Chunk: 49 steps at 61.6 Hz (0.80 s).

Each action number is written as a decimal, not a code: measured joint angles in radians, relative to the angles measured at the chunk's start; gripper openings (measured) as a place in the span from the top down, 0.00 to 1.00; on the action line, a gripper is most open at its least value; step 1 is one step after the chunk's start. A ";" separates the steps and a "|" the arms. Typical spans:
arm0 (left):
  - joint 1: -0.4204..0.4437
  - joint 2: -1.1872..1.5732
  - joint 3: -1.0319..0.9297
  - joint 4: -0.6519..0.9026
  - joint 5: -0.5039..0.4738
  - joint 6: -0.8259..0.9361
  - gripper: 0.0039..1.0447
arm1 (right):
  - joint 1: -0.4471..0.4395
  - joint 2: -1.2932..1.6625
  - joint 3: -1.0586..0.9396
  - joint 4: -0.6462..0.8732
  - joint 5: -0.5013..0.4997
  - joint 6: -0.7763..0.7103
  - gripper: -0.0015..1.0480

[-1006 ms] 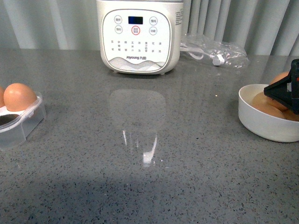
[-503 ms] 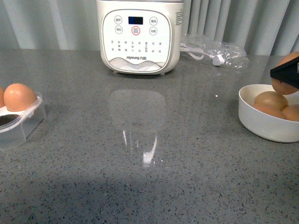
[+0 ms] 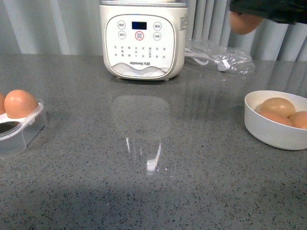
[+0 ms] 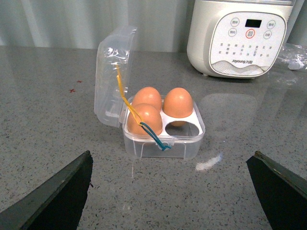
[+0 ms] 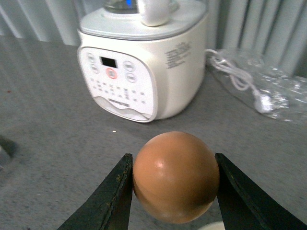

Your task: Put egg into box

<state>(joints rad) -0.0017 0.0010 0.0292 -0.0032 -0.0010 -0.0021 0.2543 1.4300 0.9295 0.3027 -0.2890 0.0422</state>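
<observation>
Between the jaws of your right gripper (image 5: 175, 189) the egg (image 5: 175, 175) sits pinched, high above the grey speckled countertop (image 3: 144, 191), clear of the white bowl (image 3: 268, 132). Your left gripper (image 4: 168, 191) hangs spread before the box (image 4: 184, 146): lid (image 4: 111, 76) open, three brown eggs (image 4: 178, 101) inside, one cup (image 4: 185, 128) free. Carrying across and placing remain. Joyoung cooker (image 3: 143, 38) and curtains (image 3: 48, 24) stand behind.

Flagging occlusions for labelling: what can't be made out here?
Front view: right gripper blurred, cut by top edge, covering the egg's top.
Front view: box cut by left edge; most cups out of frame.
Front view: bowl cut by right edge; egg count unsure.
Cooker labels: too small to read.
</observation>
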 joint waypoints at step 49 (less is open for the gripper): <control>0.000 0.000 0.000 0.000 0.000 0.000 0.06 | 0.370 0.378 0.277 0.009 -0.183 0.027 0.60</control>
<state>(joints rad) -0.0021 0.0006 0.0292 -0.0032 -0.0010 -0.0021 0.6247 1.8080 1.2068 0.3119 -0.4725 0.0689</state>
